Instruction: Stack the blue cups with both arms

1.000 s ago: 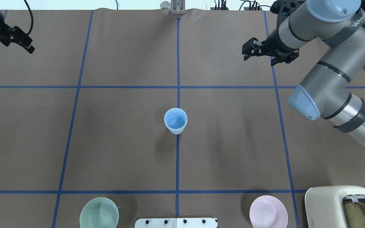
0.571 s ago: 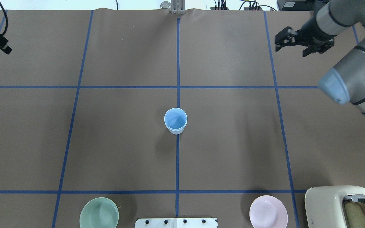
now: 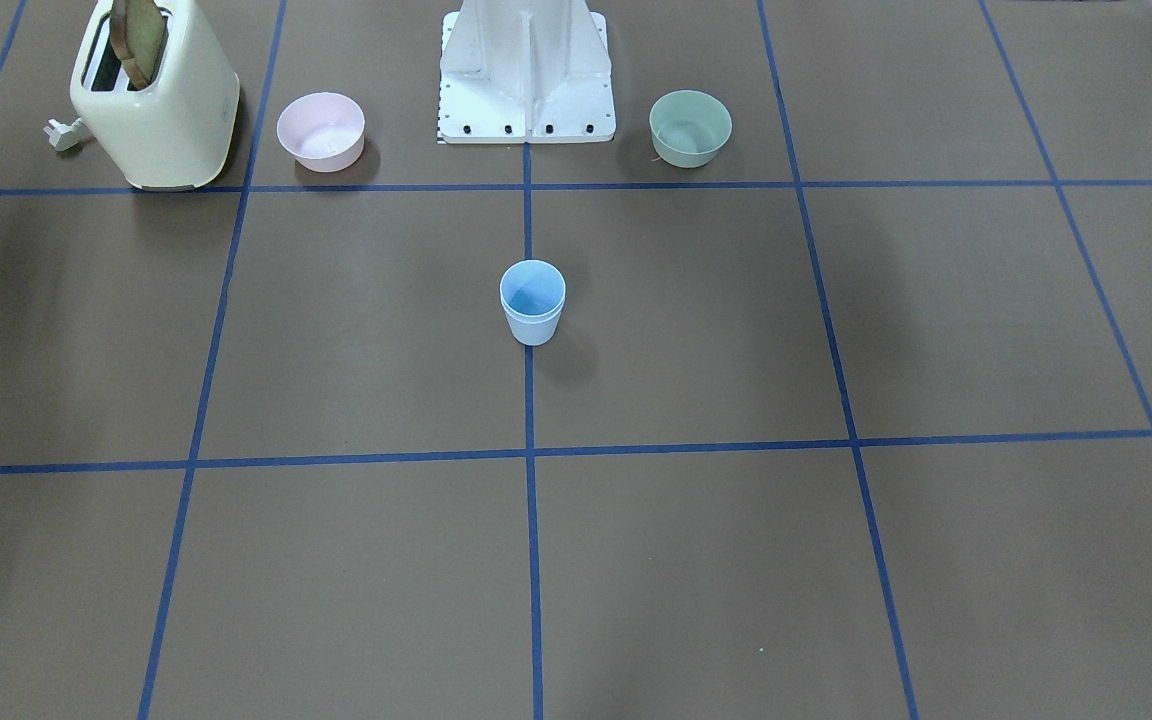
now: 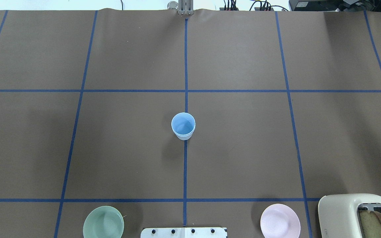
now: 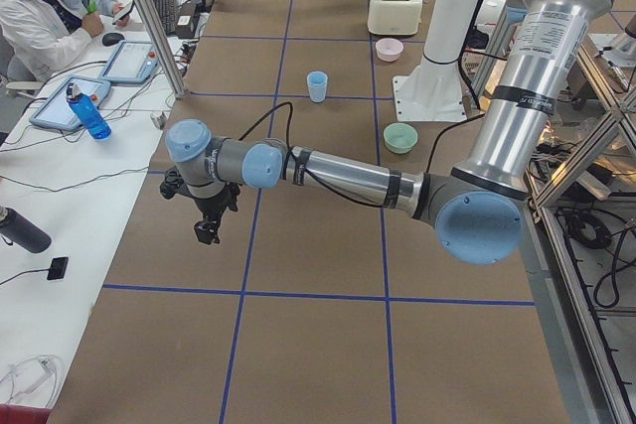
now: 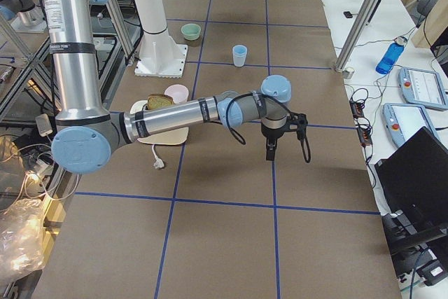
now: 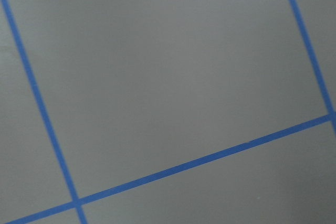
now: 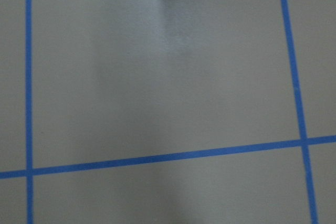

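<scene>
Blue cups (image 4: 183, 127) stand upright at mid-table (image 4: 243, 158), on the centre tape line (image 4: 185, 165). One is nested in the other, and the front-facing view shows a double rim. Their position is unchanged over the last second. What has changed is that both arms have swung outward. A second ago both claws hung over the far corners in the overhead view, and now that view shows neither clearly. From the side cameras, the left arm (image 5: 338, 178) stretches high over the table's left end with the left claw (image 5: 207, 232) pointing down over bare paper. The right arm (image 6: 175, 113) and right claw (image 6: 271, 150) mirror this at the right end. Both claws are well apart from the cups. Both are open, though the wrist cameras show only paper and tape. Judgement: the stack is complete and the arms are clearing away.
</scene>
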Tool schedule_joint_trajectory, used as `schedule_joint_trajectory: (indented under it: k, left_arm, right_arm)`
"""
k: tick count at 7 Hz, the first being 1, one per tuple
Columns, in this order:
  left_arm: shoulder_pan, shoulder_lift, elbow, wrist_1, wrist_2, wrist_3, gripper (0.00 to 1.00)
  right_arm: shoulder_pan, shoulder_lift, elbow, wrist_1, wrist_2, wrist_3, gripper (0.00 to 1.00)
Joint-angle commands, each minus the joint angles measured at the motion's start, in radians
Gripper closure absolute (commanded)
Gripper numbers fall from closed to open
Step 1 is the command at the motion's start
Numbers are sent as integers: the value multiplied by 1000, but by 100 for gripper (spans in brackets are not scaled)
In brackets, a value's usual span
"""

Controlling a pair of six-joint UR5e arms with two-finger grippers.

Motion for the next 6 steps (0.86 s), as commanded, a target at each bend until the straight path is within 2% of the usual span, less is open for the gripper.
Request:
schedule_joint_trajectory:
  k: [1,2,3,4,5,6]
  left_arm:
    - [-55,26,-5,67,-5,49,1]
    - [-56,42,-7,90,-3,60,1]
    - [-56,116,-23,89,3,98,1]
    - [-56,229,-142,97,1,103,1]
    - [-56,262,-181,112,-3,100,1]
    - [-55,264,-175,111,-3,100,1]
  right_arm:
    - [67,-84,8,-1,-1,-80,0]
    - [69,-98,8,-3,-4,-80,0]
    - [69,-116,24,-3,-4,-82,0]
    - [64,-141,54,-3,-7,-82,0]
    - [64,-142,58,-3,-9,-82,0]
    - [67,-142,58,-3,-10,-82,0]
